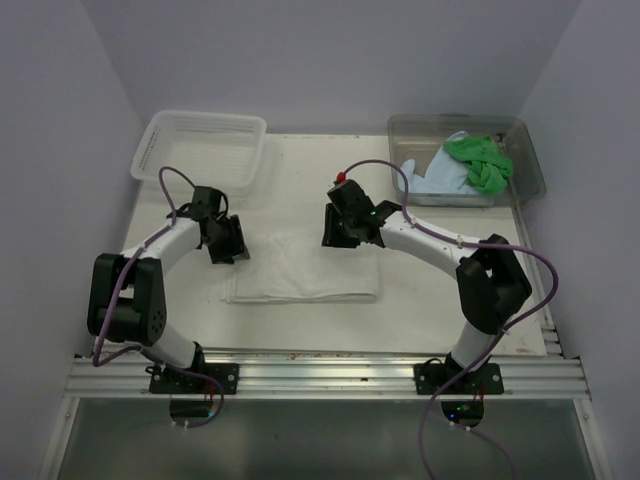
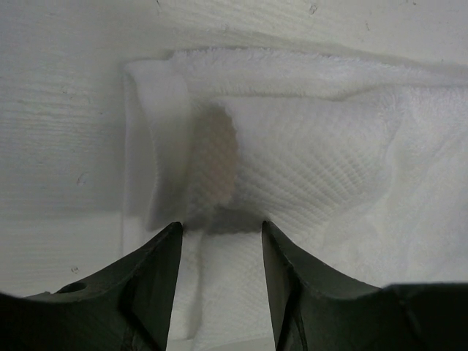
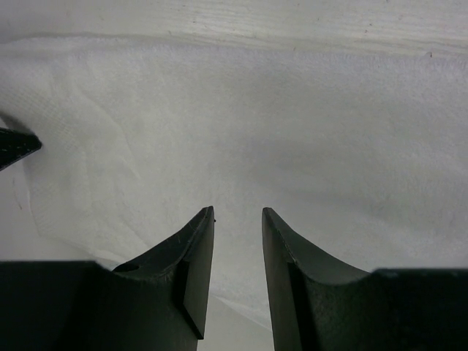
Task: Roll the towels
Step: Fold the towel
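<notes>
Left gripper [image 1: 231, 246] hangs half open, empty, at the left edge of the white towel [image 1: 310, 275] — corner folded over. Right gripper [image 1: 339, 237], narrowly parted and empty, sits at its far edge. Blue towel [image 1: 433, 180] and green towel [image 1: 481, 161] lie in the far-right tub [image 1: 531, 176].

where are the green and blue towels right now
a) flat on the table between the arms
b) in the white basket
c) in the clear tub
c: the green towel and the blue towel lie bunched together inside the clear tub at the far right of the table.
</notes>
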Robot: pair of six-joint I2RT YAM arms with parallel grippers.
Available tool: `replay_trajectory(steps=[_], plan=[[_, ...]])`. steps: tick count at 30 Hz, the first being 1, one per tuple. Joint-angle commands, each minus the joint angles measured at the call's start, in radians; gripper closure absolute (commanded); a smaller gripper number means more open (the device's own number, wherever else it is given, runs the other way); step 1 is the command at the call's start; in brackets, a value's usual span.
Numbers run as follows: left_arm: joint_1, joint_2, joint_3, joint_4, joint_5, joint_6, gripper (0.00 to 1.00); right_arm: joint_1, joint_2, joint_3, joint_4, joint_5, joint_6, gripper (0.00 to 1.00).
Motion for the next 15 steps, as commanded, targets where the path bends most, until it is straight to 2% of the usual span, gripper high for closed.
replay_trajectory(steps=[1,5,7,8,9,11,12,15], plan=[[0.0,0.019,0.017,0.049,0.019,0.018,0.49,-0.001,-0.024,0.041,0.002,0.028,-0.001,0.64],[0.0,0.036,0.017,0.049,0.008,0.017,0.5,-0.004,-0.03,0.042,-0.02,0.049,-0.013,0.64],[0.0,0.036,0.017,0.048,0.007,0.017,0.54,-0.015,-0.044,0.027,-0.03,0.064,-0.021,0.63],[-0.002,0.035,0.017,0.048,0.007,0.015,0.58,-0.021,-0.048,0.019,-0.028,0.066,-0.022,0.62],[-0.002,0.035,0.019,0.048,0.007,0.015,0.72,-0.041,-0.053,-0.004,-0.031,0.063,-0.022,0.62],[-0.002,0.029,0.023,0.043,0.01,0.015,0.85,-0.064,-0.075,-0.027,-0.033,0.06,-0.03,0.59],[-0.002,0.026,0.03,0.04,0.01,0.015,0.99,-0.084,-0.081,-0.054,-0.033,0.06,-0.041,0.57],[-0.002,0.007,0.048,0.021,0.008,0.01,1.0,-0.131,-0.104,-0.103,-0.048,0.051,-0.065,0.39]])
